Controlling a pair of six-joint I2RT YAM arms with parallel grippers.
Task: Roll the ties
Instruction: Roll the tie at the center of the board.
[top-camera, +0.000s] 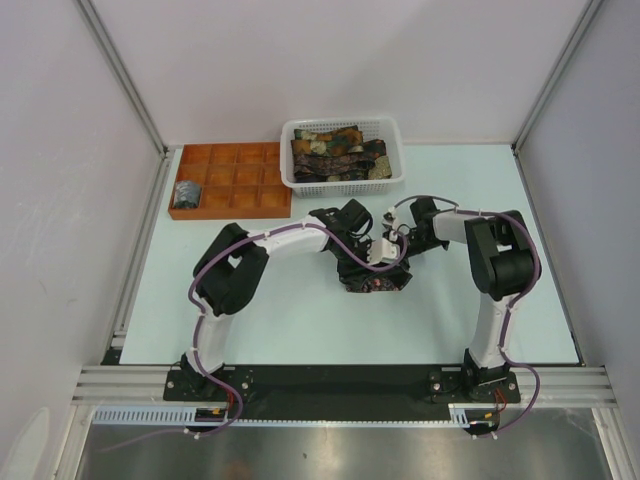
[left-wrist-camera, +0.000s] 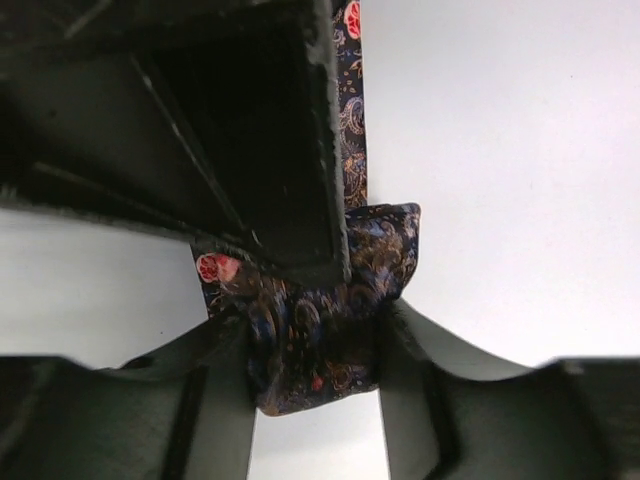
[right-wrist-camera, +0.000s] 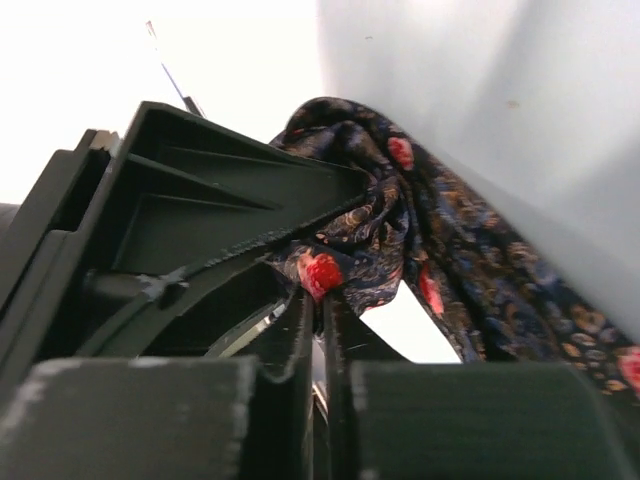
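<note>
A dark tie with pink-red marks (top-camera: 372, 278) lies bunched in the middle of the table between both grippers. My left gripper (top-camera: 362, 262) is shut on a folded wad of this tie (left-wrist-camera: 315, 345), which fills the gap between its fingers (left-wrist-camera: 215, 400). My right gripper (top-camera: 392, 250) is shut on an edge of the same tie (right-wrist-camera: 330, 270), pinched at a red mark. The rest of the tie trails to the right in the right wrist view (right-wrist-camera: 520, 290). Several green-gold-brown ties (top-camera: 338, 155) lie in the white basket (top-camera: 392, 130).
An orange compartment tray (top-camera: 228, 160) stands at the back left with a dark rolled item (top-camera: 186, 194) in its front-left cell. The white basket stands right of it. Frame posts and walls close in the table on both sides.
</note>
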